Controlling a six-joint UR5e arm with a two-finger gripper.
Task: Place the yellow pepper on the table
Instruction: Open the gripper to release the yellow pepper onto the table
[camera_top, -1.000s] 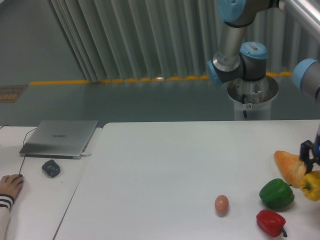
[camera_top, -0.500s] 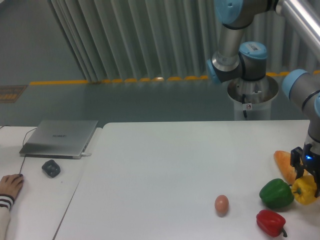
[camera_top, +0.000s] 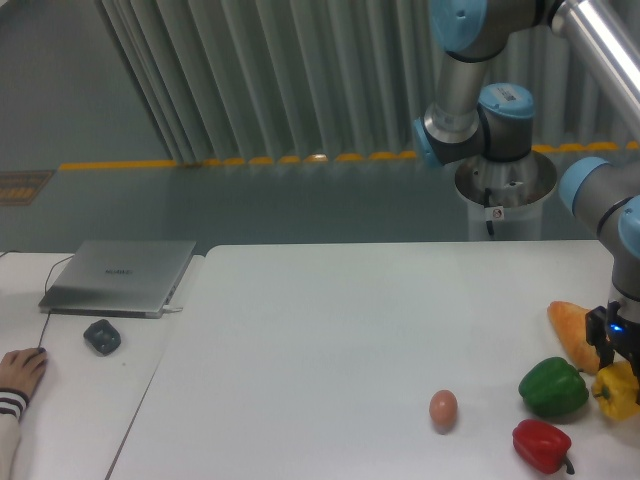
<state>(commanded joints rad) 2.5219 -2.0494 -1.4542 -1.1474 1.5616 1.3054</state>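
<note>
Camera view from the front shows a large white table (camera_top: 320, 330) with rounded corners filling the lower frame, and a grey floor with a yellow dashed line and a ribbed grey wall behind it. At the table's far right edge, the gripper (camera_top: 618, 362) points down with its fingers closed on the top of the yellow pepper (camera_top: 619, 393), which sits low at the table surface; whether it touches cannot be told. A green pepper (camera_top: 553, 389) is just left of it, a red pepper (camera_top: 540, 445) lies in front, and an orange bread-like lump (camera_top: 573, 333) is behind. An egg (camera_top: 443, 408) stands apart to the left. Most of the tabletop's left and centre is bare white. On a separate desk at left lie a laptop (camera_top: 120, 275), a mouse (camera_top: 102, 336) and a person's hand (camera_top: 20, 372).
</note>
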